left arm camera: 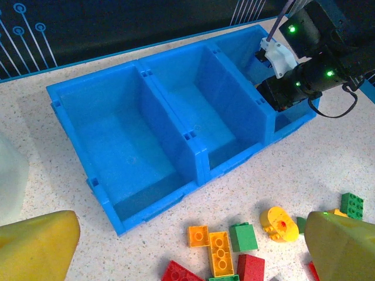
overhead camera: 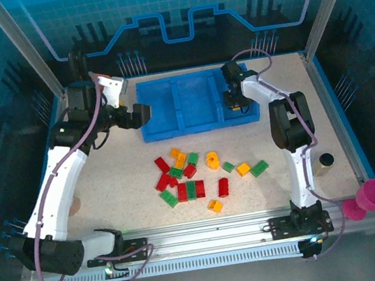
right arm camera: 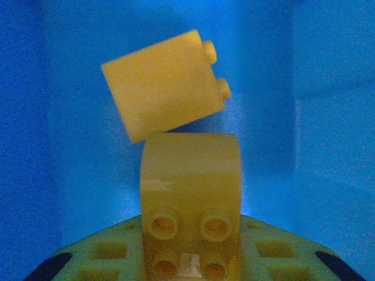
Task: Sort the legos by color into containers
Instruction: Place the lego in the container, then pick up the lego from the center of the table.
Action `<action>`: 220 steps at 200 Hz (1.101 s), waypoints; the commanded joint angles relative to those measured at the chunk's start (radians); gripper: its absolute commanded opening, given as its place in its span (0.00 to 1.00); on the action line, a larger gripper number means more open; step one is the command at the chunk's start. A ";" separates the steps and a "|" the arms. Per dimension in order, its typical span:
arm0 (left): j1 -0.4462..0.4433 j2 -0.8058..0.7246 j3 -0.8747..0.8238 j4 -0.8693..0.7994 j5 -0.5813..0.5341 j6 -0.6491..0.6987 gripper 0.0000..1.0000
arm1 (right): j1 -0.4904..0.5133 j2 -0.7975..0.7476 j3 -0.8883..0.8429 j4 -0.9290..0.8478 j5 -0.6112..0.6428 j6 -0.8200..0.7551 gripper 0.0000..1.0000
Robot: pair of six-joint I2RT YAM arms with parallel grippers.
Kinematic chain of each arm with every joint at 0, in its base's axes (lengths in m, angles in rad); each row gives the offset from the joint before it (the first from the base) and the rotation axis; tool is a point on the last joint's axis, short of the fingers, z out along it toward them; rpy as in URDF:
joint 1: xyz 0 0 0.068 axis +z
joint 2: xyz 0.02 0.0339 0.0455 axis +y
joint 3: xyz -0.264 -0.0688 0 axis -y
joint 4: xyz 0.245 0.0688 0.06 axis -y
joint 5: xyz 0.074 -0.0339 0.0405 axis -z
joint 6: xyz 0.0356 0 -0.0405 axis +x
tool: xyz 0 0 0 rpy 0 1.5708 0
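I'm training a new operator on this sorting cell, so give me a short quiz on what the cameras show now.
1. True or false: every loose lego on the table is red.
2. Which tray compartment is the right tool at? A left, B middle, C right.
3. Fill in: the two bricks in the right wrist view are ___.
Key: 1 false; 2 C; 3 yellow.
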 commanded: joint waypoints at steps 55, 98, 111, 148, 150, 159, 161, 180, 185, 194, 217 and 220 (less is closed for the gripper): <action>-0.005 0.003 -0.011 0.007 0.034 0.013 0.99 | -0.011 -0.125 -0.023 -0.056 -0.018 -0.016 0.53; -0.005 -0.008 -0.020 0.007 0.036 0.015 0.99 | 0.033 -0.318 -0.152 -0.044 -0.041 -0.003 0.57; -0.005 -0.016 -0.029 0.011 0.034 0.015 0.99 | 0.061 -0.378 -0.208 -0.042 -0.044 0.008 0.58; -0.005 -0.037 -0.047 0.020 0.033 0.015 0.99 | 0.184 -0.526 -0.419 0.006 -0.102 0.061 0.61; -0.005 -0.038 -0.047 0.020 0.034 0.016 0.99 | 0.192 -0.530 -0.429 0.009 -0.108 0.065 0.61; -0.005 -0.041 -0.048 0.021 0.036 0.015 0.99 | 0.226 -0.543 -0.469 0.017 -0.131 0.085 0.65; -0.005 -0.042 -0.048 0.021 0.035 0.015 0.99 | 0.234 -0.544 -0.475 0.017 -0.135 0.090 0.66; -0.005 -0.048 -0.053 0.026 0.039 0.012 0.99 | 0.313 -0.541 -0.534 0.033 -0.177 0.123 0.75; -0.005 -0.048 -0.054 0.026 0.040 0.013 0.99 | 0.333 -0.539 -0.547 0.042 -0.185 0.131 0.77; -0.005 -0.048 -0.056 0.028 0.041 0.011 0.99 | 0.366 -0.531 -0.563 0.048 -0.193 0.147 0.80; -0.005 -0.048 -0.059 0.030 0.048 0.008 0.99 | 0.411 -0.492 -0.581 0.046 -0.203 0.185 0.84; -0.005 -0.048 -0.059 0.030 0.050 0.006 0.99 | 0.414 -0.486 -0.582 0.047 -0.202 0.188 0.84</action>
